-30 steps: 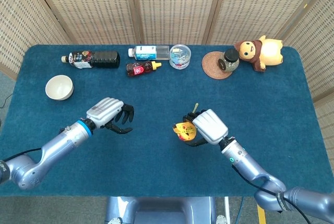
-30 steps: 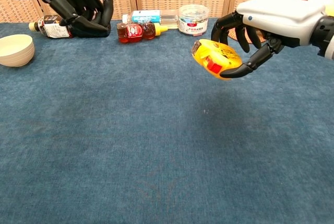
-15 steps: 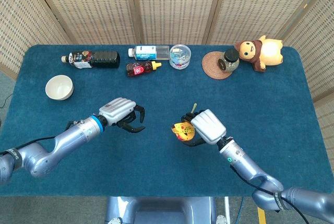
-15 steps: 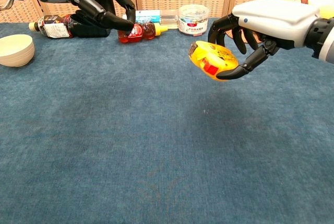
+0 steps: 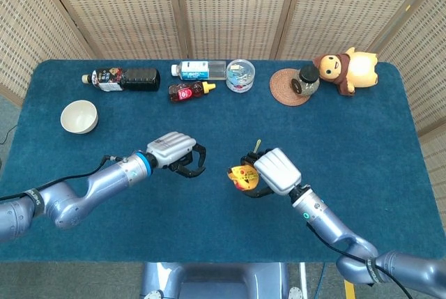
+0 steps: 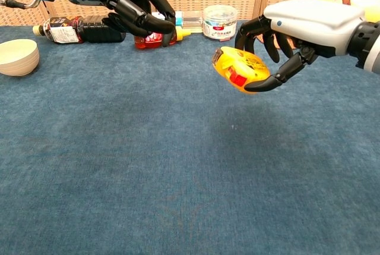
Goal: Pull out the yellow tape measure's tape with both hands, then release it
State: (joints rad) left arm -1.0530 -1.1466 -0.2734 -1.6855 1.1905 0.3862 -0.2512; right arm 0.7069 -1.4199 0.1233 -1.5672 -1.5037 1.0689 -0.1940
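Right hand (image 6: 297, 26) grips the yellow plastic tape measure with red button (image 6: 238, 68) in curled fingers, clear of the blue cloth table (image 6: 178, 178); long axis roughly level, free end pointing toward the left hand (image 6: 133, 5), which hovers nearby, fingers apart, empty

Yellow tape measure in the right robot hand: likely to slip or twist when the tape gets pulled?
The rounded yellow plastic tape measure looks smooth, so it may twist. The right robot hand only cradles it with curled fingers, so probably not firmly. It seems rigid.

Printed labels on the dark plastic bottle (image 5: 122, 78) and the clear bottle with blue-white label (image 5: 198, 70), too small to read, no legible text elsewhere
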